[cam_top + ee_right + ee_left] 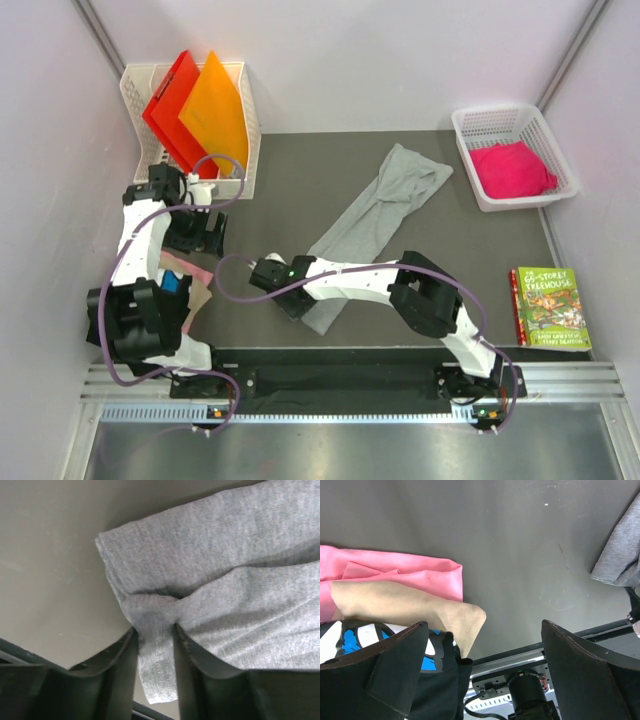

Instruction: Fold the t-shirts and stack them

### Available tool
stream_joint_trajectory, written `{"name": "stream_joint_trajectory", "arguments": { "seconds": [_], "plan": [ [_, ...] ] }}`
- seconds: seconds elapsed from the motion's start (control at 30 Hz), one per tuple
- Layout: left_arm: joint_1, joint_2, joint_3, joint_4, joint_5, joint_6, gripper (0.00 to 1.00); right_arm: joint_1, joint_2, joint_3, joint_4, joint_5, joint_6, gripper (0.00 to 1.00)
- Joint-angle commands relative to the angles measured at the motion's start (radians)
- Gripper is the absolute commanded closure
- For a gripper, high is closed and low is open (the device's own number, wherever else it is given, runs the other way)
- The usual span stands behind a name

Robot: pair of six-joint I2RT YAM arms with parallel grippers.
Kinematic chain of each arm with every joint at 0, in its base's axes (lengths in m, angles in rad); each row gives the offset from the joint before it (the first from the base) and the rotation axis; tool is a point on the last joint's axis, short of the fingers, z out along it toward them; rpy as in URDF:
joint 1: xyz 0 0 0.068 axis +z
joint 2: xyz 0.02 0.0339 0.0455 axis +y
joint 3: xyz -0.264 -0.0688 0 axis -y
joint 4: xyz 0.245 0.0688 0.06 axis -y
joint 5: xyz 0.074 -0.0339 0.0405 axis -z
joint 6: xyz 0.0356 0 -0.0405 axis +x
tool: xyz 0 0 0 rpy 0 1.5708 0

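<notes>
near end of grey t-shirt (385,205) hidden under right arm (350,280), black printed tee (360,635) cut off at picture edge

Your left arm (135,250) stands folded by the worktop's left edge. The left gripper (485,645) points down, jaws spread wide with nothing between them. Your right arm (350,280) reaches low and leftward along the near edge. The right gripper (154,630), seemingly tilted downward, pinches the grey t-shirt (225,580) at its hem.

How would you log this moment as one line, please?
right gripper: pinching near hem of grey t-shirt | left gripper: open, empty, by folded pile | pink t-shirt: in basket
</notes>
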Motion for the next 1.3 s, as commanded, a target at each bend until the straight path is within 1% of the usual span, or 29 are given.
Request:
{"name": "stream_joint_trajectory", "arguments": {
  "seconds": [0.0,0.03,0.1,0.17,0.23,0.37,0.5,0.67,0.7,0.73,0.83,0.97,1.1,1.2,1.27],
  "plan": [
    [0.007,-0.036,0.027,-0.025,0.017,0.013,0.01,-0.001,0.161,-0.095,0.051,-0.081,0.025,0.72],
    [0.007,-0.039,0.027,-0.027,0.020,0.011,0.01,-0.001,0.164,-0.091,0.045,-0.082,0.028,0.75],
    [0.007,-0.041,0.033,-0.028,0.023,0.013,0.01,-0.001,0.176,-0.075,0.022,-0.082,0.030,0.78],
    [0.007,-0.047,0.034,-0.032,0.022,0.017,0.01,0.001,0.178,-0.052,-0.013,-0.067,0.034,0.87],
    [0.008,-0.057,0.031,-0.030,0.019,0.024,0.01,0.001,0.176,-0.032,-0.048,-0.046,0.036,1.00],
    [0.008,-0.076,0.022,-0.030,0.023,0.030,0.01,0.024,0.153,-0.005,-0.105,0.008,0.035,1.00],
    [0.008,-0.094,0.016,-0.027,0.022,0.034,0.01,0.059,0.121,0.061,-0.182,0.030,0.024,1.00],
    [0.008,-0.107,0.025,-0.025,0.023,0.039,0.01,0.154,0.061,0.220,-0.291,-0.007,-0.005,1.00],
    [0.008,-0.105,0.028,-0.024,0.025,0.040,0.01,0.168,0.058,0.285,-0.312,-0.022,-0.008,1.00],
    [0.007,-0.105,0.030,-0.027,0.029,0.040,0.01,0.180,0.048,0.309,-0.344,-0.035,-0.008,1.00],
    [0.007,-0.096,0.044,-0.030,0.034,0.040,0.01,0.223,0.011,0.373,-0.372,-0.076,0.007,1.00],
    [0.008,-0.088,0.063,-0.036,0.043,0.036,0.01,0.237,-0.046,0.376,-0.377,-0.093,0.041,1.00],
    [0.008,-0.071,0.085,-0.050,0.058,0.030,0.01,0.223,-0.109,0.307,-0.377,-0.066,0.053,1.00],
    [0.007,-0.062,0.099,-0.059,0.066,0.030,0.01,0.182,-0.170,0.241,-0.361,-0.041,0.054,1.00],
    [0.007,-0.059,0.111,-0.068,0.068,0.030,0.01,0.132,-0.212,0.215,-0.343,-0.029,0.036,1.00]
  ]
}}
